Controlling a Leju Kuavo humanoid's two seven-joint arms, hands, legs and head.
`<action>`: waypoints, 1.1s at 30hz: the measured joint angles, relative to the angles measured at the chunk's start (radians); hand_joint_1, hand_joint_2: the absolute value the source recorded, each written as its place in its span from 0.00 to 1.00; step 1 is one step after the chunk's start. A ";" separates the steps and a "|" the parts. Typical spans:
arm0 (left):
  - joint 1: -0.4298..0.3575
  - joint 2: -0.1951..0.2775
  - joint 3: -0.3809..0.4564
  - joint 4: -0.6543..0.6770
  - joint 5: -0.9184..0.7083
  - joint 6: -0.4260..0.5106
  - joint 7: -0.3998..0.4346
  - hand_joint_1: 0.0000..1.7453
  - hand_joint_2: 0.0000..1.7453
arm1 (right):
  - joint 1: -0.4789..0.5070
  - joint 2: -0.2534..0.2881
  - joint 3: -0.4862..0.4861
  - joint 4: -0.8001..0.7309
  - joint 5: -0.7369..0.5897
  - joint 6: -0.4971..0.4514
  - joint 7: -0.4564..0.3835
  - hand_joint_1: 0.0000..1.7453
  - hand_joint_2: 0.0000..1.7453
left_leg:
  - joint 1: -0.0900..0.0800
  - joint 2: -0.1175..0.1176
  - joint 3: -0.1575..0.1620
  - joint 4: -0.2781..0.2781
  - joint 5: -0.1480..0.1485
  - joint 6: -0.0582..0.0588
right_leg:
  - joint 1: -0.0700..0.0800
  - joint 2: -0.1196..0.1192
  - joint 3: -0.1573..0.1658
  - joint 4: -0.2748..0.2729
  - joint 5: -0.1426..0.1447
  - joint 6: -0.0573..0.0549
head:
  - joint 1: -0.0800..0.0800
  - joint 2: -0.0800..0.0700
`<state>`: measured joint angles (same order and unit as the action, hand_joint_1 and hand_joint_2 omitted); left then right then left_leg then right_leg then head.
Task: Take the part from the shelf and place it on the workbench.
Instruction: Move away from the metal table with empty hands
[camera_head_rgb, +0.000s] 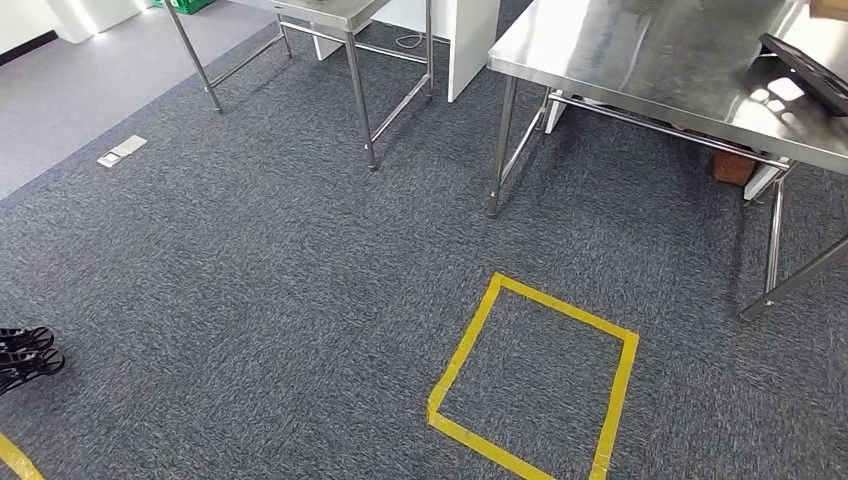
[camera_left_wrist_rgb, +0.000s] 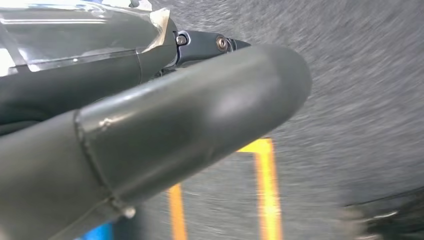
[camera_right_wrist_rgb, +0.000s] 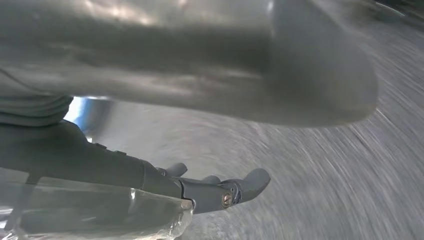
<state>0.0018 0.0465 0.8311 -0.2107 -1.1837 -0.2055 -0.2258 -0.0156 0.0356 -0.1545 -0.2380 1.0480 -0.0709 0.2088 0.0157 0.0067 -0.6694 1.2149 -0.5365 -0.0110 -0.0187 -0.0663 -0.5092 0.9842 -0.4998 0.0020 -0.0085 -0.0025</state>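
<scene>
A steel workbench (camera_head_rgb: 640, 50) stands at the upper right of the head view, with a dark flat object (camera_head_rgb: 805, 70) lying near its right end. Something black shows at the far left edge, on the carpet. In the left wrist view my left hand (camera_left_wrist_rgb: 190, 115) has its thick thumb and a dark finger (camera_left_wrist_rgb: 210, 42) stretched out, with nothing between them. My right hand (camera_right_wrist_rgb: 100, 160) also holds nothing, its fingers (camera_right_wrist_rgb: 225, 192) straight and apart from the thumb. Clear film lies along both hands.
A yellow tape square (camera_head_rgb: 535, 375) marks the grey carpet ahead. A second steel table (camera_head_rgb: 340, 15) stands at the top middle, next to a white cabinet (camera_head_rgb: 470, 40). A floor plate (camera_head_rgb: 122, 150) sits at the left. A brown box (camera_head_rgb: 735, 165) is under the workbench.
</scene>
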 joint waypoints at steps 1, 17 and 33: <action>-0.004 0.000 -0.019 0.003 -0.019 -0.017 0.015 0.00 0.00 | -0.005 0.007 0.021 0.006 0.021 0.052 0.051 0.00 0.00 | 0.001 0.022 0.044 -0.076 0.028 0.001 | 0.001 -0.010 0.004 0.000 -0.001 0.001 | 0.000 0.000; -0.038 -0.035 -0.198 0.018 -0.122 -0.027 0.057 0.00 0.00 | -0.035 0.008 0.215 0.036 0.145 0.336 0.086 0.00 0.00 | -0.016 -0.090 0.095 -0.216 0.097 0.059 | 0.010 0.102 -0.026 0.087 -0.038 0.046 | 0.010 0.000; -0.034 -0.041 -0.232 0.020 -0.151 -0.014 0.046 0.00 1.00 | -0.029 0.003 0.221 0.043 0.124 0.303 0.063 0.00 0.00 | 0.019 0.033 0.039 -0.099 0.050 -0.019 | 0.000 -0.016 0.018 -0.009 -0.003 0.004 | 0.002 0.000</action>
<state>-0.0323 0.0052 0.5991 -0.1911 -1.3346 -0.2198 -0.1797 -0.0442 0.0381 0.0660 -0.1950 1.1717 0.2322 0.2720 0.0347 0.0396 -0.6302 1.1154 -0.4870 -0.0301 -0.0188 -0.0821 -0.4908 0.9755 -0.5027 0.0063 -0.0067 -0.0025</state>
